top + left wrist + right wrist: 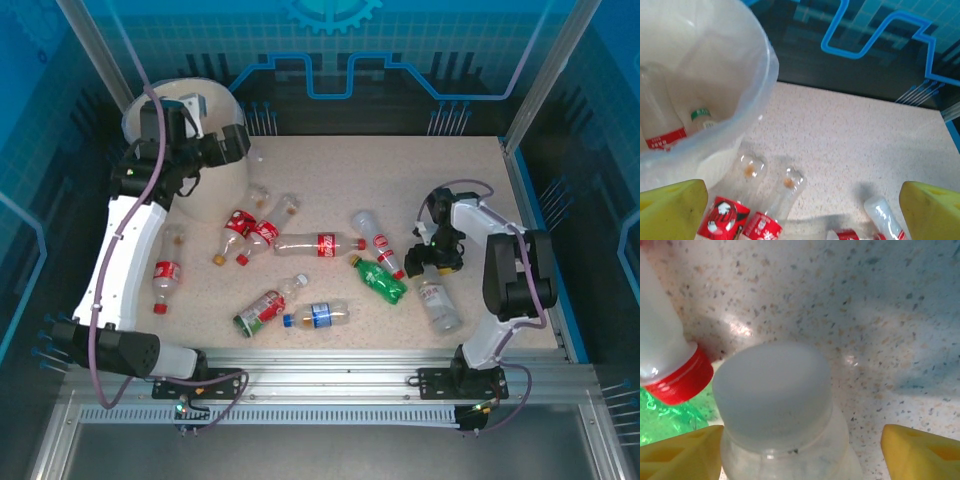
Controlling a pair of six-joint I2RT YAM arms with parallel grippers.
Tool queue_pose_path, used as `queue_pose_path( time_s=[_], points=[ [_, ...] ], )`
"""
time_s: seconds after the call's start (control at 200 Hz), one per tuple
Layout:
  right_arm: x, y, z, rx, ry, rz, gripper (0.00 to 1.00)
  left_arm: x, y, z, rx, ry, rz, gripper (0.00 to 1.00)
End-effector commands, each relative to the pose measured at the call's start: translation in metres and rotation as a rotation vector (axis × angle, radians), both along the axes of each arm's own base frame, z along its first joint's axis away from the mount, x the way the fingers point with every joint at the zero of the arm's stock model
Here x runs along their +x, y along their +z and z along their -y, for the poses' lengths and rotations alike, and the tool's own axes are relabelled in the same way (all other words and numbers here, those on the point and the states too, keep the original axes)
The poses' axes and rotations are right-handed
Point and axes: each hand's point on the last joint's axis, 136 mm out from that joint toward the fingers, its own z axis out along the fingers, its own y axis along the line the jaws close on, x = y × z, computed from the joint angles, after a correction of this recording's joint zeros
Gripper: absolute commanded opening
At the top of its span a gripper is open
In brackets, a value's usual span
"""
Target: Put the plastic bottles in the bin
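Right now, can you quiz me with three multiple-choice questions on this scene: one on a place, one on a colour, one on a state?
1. Where on the table does the bin stand?
A) near right corner
B) far left corner
C) centre

2. What colour is the cap between the right end effector's fingers?
A) white
B) blue
C) black

3. How is the left end effector?
A) open and empty
B) shut on a bottle
C) shut on the bin's rim

Answers:
1 B: the top view has the bin at the far left.
2 A: the right wrist view shows a white cap.
3 A: its yellow fingers stand wide apart with nothing between them.
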Motion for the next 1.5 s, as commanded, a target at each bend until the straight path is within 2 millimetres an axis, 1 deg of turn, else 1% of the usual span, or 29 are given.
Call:
queue_pose_path(
  time_s=[0.0, 0.065, 0.18, 0.3, 0.36, 0.42, 0.465, 0.505, 0.605, 0.705, 0.881, 0.981, 1.026, 1.071, 1.121, 1.186, 1.251, 1.316, 1.346, 1.376, 1.446, 1.496],
  points=[
    [0.015, 0.003, 0.000, 0.020, -0.031, 0.048, 0.76, -0.014, 0.012, 0.011, -0.060, -0.024, 0.040, 0.99],
    [0.020, 0.005, 0.001, 0.017, -0.035, 0.069, 0.73, -0.017, 0.005, 0.018, -0.070, -0.036, 0.021, 0.99],
    [0.028, 0.009, 0.005, 0.015, -0.052, 0.108, 0.65, -0.019, -0.012, 0.040, -0.095, -0.084, -0.020, 0.99],
    [0.031, 0.018, 0.010, 0.014, -0.070, 0.137, 0.63, -0.021, -0.027, 0.064, -0.130, -0.138, -0.056, 0.99],
    [0.028, 0.023, 0.010, 0.019, -0.074, 0.138, 0.65, -0.022, -0.034, 0.072, -0.135, -0.156, -0.071, 0.99],
    [0.022, 0.028, 0.007, 0.034, -0.082, 0.131, 0.76, -0.022, -0.039, 0.078, -0.143, -0.170, -0.086, 0.99],
    [0.015, 0.028, 0.004, 0.041, -0.091, 0.114, 0.83, -0.021, -0.041, 0.080, -0.147, -0.175, -0.090, 0.99],
    [0.009, 0.027, 0.003, 0.048, -0.102, 0.092, 0.86, -0.020, -0.043, 0.081, -0.146, -0.174, -0.091, 0.99],
    [0.000, 0.013, 0.002, 0.042, -0.117, 0.029, 0.85, -0.018, -0.045, 0.083, -0.152, -0.173, -0.091, 0.99],
    [0.001, 0.003, -0.003, 0.038, -0.104, -0.001, 0.84, -0.017, -0.045, 0.084, -0.154, -0.176, -0.095, 0.99],
    [0.002, -0.012, -0.001, 0.014, -0.095, -0.028, 0.77, -0.020, -0.048, 0.082, -0.147, -0.169, -0.098, 0.99],
    [0.006, -0.013, 0.003, -0.004, -0.082, -0.022, 0.70, -0.020, -0.054, 0.082, -0.145, -0.166, -0.110, 0.99],
    [0.009, -0.011, 0.004, -0.006, -0.081, -0.011, 0.65, -0.020, -0.054, 0.082, -0.146, -0.165, -0.112, 0.99],
    [0.012, -0.008, 0.006, -0.010, -0.083, 0.004, 0.61, -0.020, -0.056, 0.083, -0.150, -0.164, -0.117, 0.99],
    [0.016, -0.004, 0.009, -0.014, -0.087, 0.022, 0.58, -0.020, -0.056, 0.083, -0.152, -0.166, -0.117, 0.99],
    [0.021, 0.003, 0.012, -0.014, -0.094, 0.049, 0.51, -0.019, -0.054, 0.084, -0.156, -0.166, -0.117, 0.99],
    [0.027, 0.014, 0.016, -0.013, -0.103, 0.085, 0.49, -0.020, -0.053, 0.086, -0.167, -0.172, -0.117, 0.99],
    [0.034, 0.027, 0.019, 0.003, -0.119, 0.129, 0.49, -0.022, -0.051, 0.094, -0.196, -0.203, -0.115, 0.99],
    [0.037, 0.035, 0.018, 0.028, -0.125, 0.158, 0.49, -0.023, -0.050, 0.101, -0.219, -0.238, -0.112, 0.99],
    [0.041, 0.042, 0.015, 0.072, -0.135, 0.187, 0.49, -0.025, -0.046, 0.112, -0.255, -0.300, -0.101, 0.99],
    [0.052, 0.065, 0.011, 0.173, -0.177, 0.272, 0.49, -0.031, -0.040, 0.137, -0.333, -0.428, -0.095, 0.99],
    [0.059, 0.082, 0.008, 0.226, -0.194, 0.328, 0.49, -0.036, -0.040, 0.155, -0.358, -0.500, -0.103, 0.99]
  ],
)
